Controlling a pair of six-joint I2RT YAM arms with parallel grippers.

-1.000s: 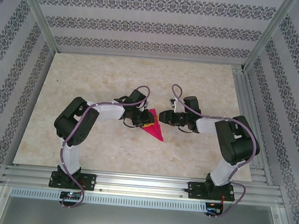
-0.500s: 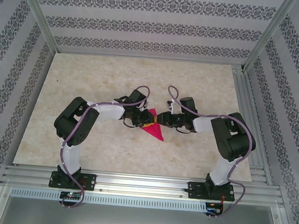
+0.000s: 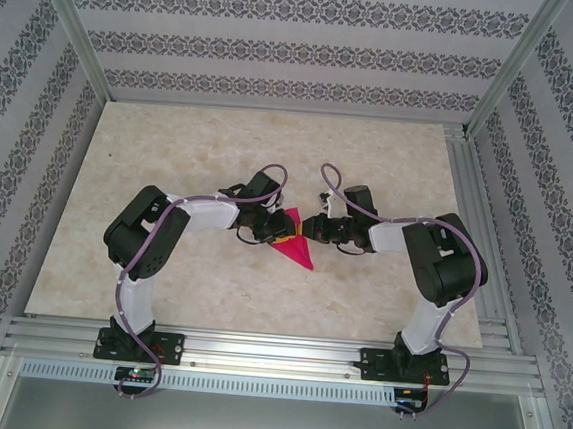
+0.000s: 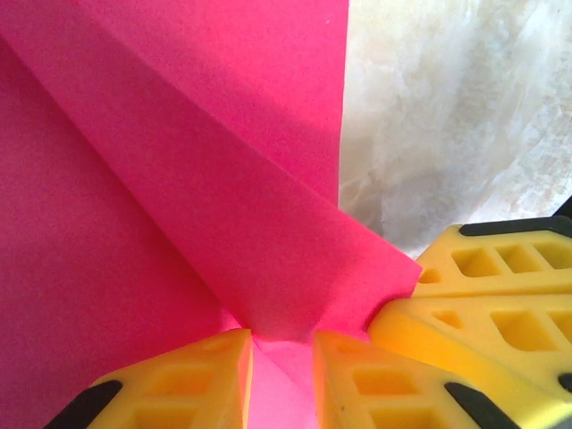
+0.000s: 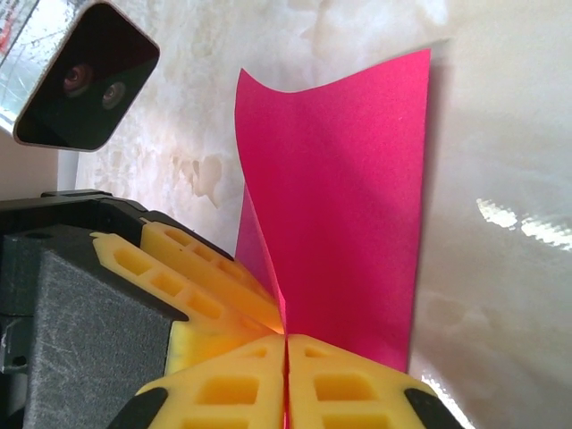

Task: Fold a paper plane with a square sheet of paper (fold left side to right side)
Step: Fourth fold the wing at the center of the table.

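- Nearest the arm bases lies the pointed tip of one sheet of paper (image 3: 301, 253), a magenta wedge on the pale table (image 3: 223, 139).
- Its long axis runs from that tip away from the bases, leaning slightly left.
- The wedge sits between two grippers, and both touch it, so neither arm is nearer.
- Right gripper (image 5: 286, 347): clenched on the wedge's right edge, holding a flap raised and curling.
- Left gripper (image 4: 281, 349): yellow fingers a narrow gap apart, tips against the paper astride a crease, apparently clamping nothing.
- Judged from this, the fold means carrying the flap across the long axis while the left tips pin the sheet.
- Count: one sheet, two arms, two grippers.
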